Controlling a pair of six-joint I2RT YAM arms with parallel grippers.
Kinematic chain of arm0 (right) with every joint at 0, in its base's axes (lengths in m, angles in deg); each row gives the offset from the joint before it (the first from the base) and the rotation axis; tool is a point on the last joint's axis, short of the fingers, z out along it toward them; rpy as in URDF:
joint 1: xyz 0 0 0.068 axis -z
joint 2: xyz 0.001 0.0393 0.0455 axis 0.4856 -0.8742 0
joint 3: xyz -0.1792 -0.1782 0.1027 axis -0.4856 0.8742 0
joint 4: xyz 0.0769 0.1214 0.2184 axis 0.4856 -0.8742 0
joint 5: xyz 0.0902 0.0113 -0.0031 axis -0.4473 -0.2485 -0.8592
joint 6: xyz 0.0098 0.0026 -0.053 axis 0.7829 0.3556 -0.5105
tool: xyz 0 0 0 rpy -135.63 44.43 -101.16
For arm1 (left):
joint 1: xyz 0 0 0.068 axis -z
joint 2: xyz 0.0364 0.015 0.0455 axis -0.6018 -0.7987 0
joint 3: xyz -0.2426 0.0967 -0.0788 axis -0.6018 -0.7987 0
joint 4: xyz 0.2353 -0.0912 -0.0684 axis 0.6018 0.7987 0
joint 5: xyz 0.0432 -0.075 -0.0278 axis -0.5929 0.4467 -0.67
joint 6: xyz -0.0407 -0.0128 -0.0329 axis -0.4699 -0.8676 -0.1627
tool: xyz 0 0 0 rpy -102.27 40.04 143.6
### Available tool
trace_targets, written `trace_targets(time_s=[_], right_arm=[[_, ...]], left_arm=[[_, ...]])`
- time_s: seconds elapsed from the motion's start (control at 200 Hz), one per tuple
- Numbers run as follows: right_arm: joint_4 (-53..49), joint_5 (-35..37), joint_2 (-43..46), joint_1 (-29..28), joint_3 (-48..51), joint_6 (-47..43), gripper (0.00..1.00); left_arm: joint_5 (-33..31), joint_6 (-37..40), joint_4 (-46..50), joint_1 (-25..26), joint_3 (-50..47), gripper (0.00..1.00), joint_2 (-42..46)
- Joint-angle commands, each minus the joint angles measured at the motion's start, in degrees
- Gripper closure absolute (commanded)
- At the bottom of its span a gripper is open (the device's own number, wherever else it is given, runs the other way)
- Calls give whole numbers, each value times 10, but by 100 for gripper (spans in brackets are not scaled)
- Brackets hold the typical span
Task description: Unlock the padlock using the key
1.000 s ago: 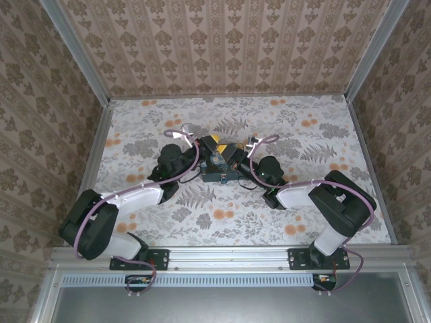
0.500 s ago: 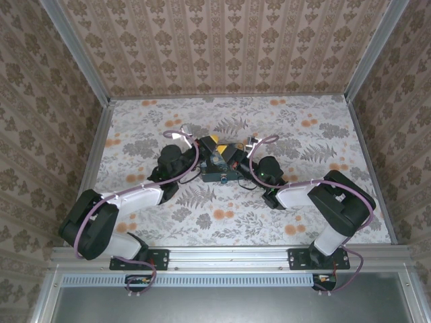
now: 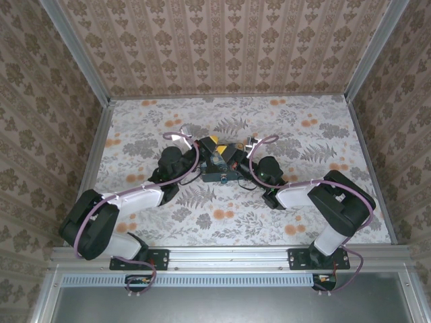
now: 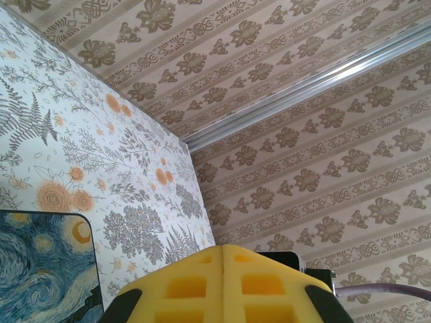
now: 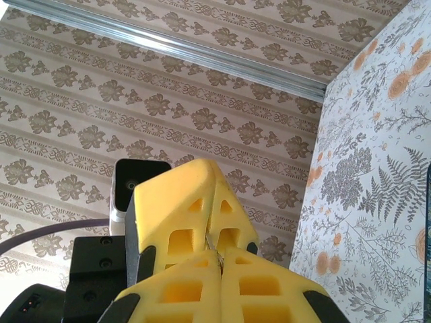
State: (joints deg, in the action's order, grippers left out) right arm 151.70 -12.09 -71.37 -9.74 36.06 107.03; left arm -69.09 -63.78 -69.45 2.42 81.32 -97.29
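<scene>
The left arm (image 3: 135, 198) and right arm (image 3: 300, 194) have black joints, white shells and lilac cables (image 3: 196, 155); end effector fingers (image 4: 202, 262) are yellow with square hollows.

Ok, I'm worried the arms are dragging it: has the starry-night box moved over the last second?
No. In the top view the box keeps its place beside the fern leaf printed on the table just in front of it.

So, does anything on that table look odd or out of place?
Nothing looks spilled, broken or askew. One curious sight: the left gripper and right gripper are both shut and meet tip to tip above the box in the middle of the table. I cannot tell whether they pinch anything.
</scene>
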Motion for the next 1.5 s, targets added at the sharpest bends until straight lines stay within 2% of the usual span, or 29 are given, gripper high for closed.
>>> trace_targets(time_s=[0.0, 0.135, 0.185, 0.265, 0.36, 0.56, 0.67, 0.83, 0.985, 1.18, 1.29, 1.495], right_arm=[[21, 10, -2, 8, -3, 6, 100], [20, 3, -7, 31, 24, 30, 100], [20, -1, -9, 41, 37, 35, 100], [16, -16, -6, 60, 53, 31, 100], [11, -31, -3, 83, 71, 24, 100], [-84, -69, 18, 108, 62, -26, 100], [-162, -81, 36, 109, 39, -66, 100], [-235, -88, 56, 109, 19, -111, 100], [-240, -115, 51, 114, 9, -109, 100], [-244, -128, 39, 116, 6, -107, 100], [-240, -126, 32, 117, 9, -106, 100], [-229, -116, 24, 120, 15, -102, 100]], left_arm=[[9, 3, 17, 9, -3, 84, 11], [7, 14, 53, 4, -14, 44, 38], [4, 23, 84, 1, -19, 32, 59], [-5, 51, 141, 0, -30, 21, 99], [-19, 97, 251, -1, -29, 13, 156], [-43, 230, 489, 14, 10, 7, 239], [-75, 259, 534, 30, 4, 0, 254], [-118, 290, 528, 72, -23, 0, 262], [-156, 298, 511, 106, -41, 0, 244], [-103, 314, 536, 108, -23, 0, 185], [-57, 321, 479, 110, -44, 0, 157], [-49, 353, 419, 116, -61, 0, 113]])
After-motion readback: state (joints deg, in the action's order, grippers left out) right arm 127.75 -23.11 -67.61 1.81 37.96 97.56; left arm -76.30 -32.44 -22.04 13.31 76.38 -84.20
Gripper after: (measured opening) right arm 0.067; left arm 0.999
